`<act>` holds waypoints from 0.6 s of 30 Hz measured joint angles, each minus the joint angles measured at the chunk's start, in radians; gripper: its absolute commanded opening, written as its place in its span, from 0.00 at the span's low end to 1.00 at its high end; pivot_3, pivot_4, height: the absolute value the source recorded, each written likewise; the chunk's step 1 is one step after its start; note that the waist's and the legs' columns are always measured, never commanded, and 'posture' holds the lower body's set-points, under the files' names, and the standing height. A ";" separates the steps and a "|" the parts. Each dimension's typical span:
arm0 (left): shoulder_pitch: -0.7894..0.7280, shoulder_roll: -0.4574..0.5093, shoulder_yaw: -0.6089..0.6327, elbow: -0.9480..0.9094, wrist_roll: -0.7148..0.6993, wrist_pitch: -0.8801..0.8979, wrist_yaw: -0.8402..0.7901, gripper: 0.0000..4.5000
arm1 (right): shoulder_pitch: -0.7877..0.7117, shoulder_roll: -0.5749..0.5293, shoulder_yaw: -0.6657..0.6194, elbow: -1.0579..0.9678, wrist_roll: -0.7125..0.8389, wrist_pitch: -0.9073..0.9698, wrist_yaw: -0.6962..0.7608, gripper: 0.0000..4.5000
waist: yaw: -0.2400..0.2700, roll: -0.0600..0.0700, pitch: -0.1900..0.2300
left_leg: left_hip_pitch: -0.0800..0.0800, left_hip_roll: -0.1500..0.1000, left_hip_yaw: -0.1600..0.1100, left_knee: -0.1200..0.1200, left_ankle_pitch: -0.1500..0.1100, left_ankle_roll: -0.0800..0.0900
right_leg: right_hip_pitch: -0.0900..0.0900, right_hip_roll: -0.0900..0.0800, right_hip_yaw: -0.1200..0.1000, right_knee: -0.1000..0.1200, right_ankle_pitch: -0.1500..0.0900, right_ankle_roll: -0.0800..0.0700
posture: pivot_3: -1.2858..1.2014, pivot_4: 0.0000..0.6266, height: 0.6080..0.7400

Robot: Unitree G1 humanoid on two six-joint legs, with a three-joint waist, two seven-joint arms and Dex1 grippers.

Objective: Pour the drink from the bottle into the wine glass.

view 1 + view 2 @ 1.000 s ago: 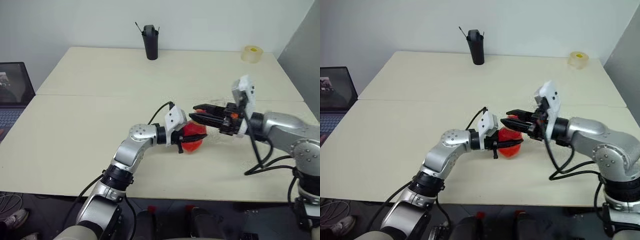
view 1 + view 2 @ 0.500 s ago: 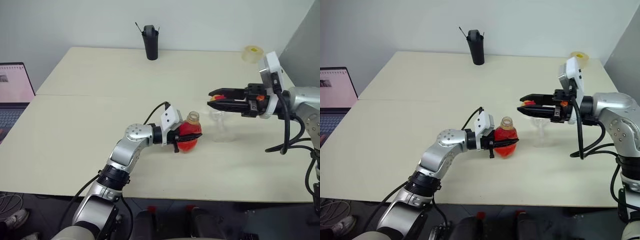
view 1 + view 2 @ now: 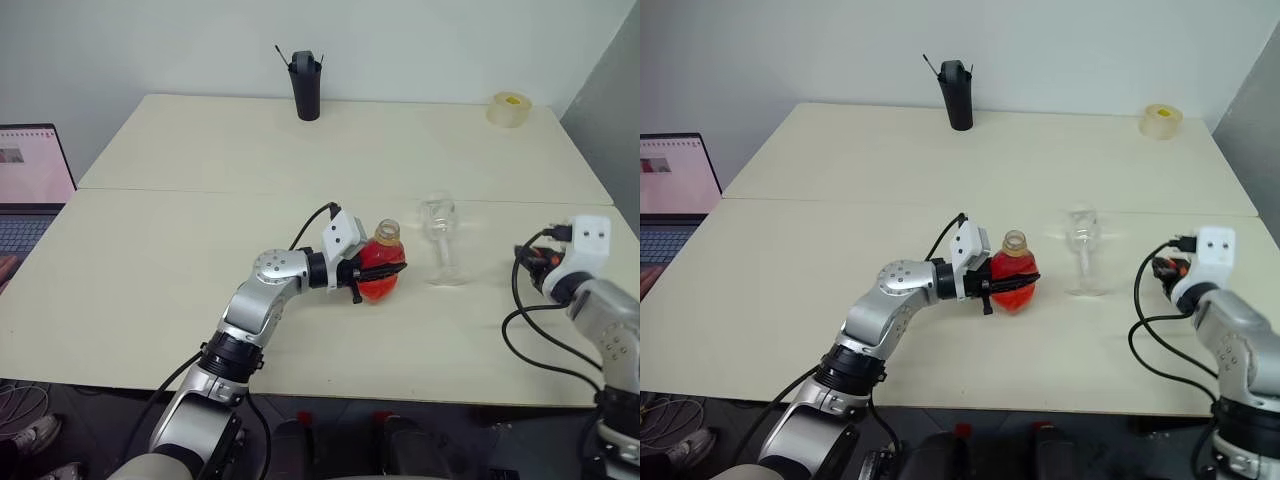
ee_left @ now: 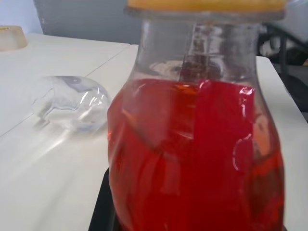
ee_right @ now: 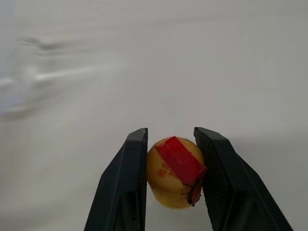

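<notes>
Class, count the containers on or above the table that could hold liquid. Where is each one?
3. The bottle of red drink is held up above the table near the middle by the left gripper; the wine glass stands apart to its right; the black pen holder stands at the far edge.

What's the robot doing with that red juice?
It is getting ready to pour. The left gripper holds the bottle of red drink upright above the table, with its top open. The right gripper pinches the yellow cap off to the side. The wine glass stands empty beside the bottle.
</notes>
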 measured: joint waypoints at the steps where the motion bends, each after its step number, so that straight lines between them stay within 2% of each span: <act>1: -0.007 -0.003 0.000 0.007 0.000 -0.006 -0.001 0.22 | 0.008 0.039 -0.010 0.001 -0.015 -0.012 -0.029 0.27 | -0.001 0.000 0.000 | 0.001 0.000 0.001 0.000 0.000 0.000 | 0.000 0.001 0.000 0.000 0.000 0.000 | 0.52 0.24 1.00; 2: -0.014 -0.005 0.000 0.015 0.000 -0.010 -0.001 0.22 | 0.018 0.063 -0.009 0.002 -0.025 -0.021 -0.045 0.27 | -0.001 0.001 0.000 | 0.002 0.000 0.001 -0.001 0.000 0.001 | 0.000 0.002 0.000 0.000 0.000 0.000 | 0.52 0.24 1.00; 4: -0.021 -0.007 0.001 0.025 0.000 -0.014 -0.001 0.22 | 0.028 0.082 0.001 0.005 -0.045 -0.040 -0.050 0.43 | -0.002 0.002 -0.001 | 0.002 -0.001 0.002 -0.001 -0.001 0.001 | 0.000 0.002 0.001 0.000 0.000 0.000 | 0.52 0.24 1.00; 7: -0.025 -0.008 0.001 0.037 0.000 -0.017 -0.001 0.22 | 0.029 0.075 0.019 0.003 -0.058 -0.057 -0.037 0.63 | -0.003 0.002 -0.001 | 0.002 -0.001 0.002 -0.001 -0.001 0.001 | 0.000 0.002 0.001 0.000 0.000 0.000 | 0.52 0.24 1.00; 11: -0.029 -0.012 0.001 0.045 0.004 -0.033 0.005 0.22 | 0.033 0.042 0.049 -0.010 -0.072 -0.050 -0.011 0.96 | -0.003 0.002 -0.001 | 0.002 -0.001 0.002 -0.001 -0.001 0.002 | 0.000 0.002 0.001 0.000 0.000 0.000 | 0.52 0.24 1.00; 12: -0.032 -0.013 0.001 0.053 0.005 -0.036 0.010 0.22 | 0.038 0.018 0.060 -0.030 -0.077 -0.037 0.002 1.00 | -0.002 0.002 -0.001 | 0.002 -0.001 0.002 -0.001 -0.001 0.002 | 0.000 0.002 0.001 0.000 0.000 0.000 | 0.52 0.24 1.00; 15: -0.035 -0.010 0.011 0.080 0.014 -0.041 0.029 0.22 | 0.037 -0.087 0.089 -0.121 -0.080 0.007 0.061 1.00 | -0.003 0.002 -0.001 | 0.002 -0.001 0.001 -0.001 -0.001 0.002 | 0.000 0.002 0.000 0.000 0.000 0.000 | 0.52 0.24 1.00; 18: -0.035 -0.005 0.039 0.103 0.022 -0.055 0.061 0.22 | -0.013 -0.252 0.139 -0.227 -0.051 0.082 0.168 1.00 | -0.010 0.002 -0.001 | 0.003 -0.001 0.001 -0.001 -0.001 0.003 | 0.001 0.003 0.001 0.000 0.000 0.000 | 0.52 0.24 1.00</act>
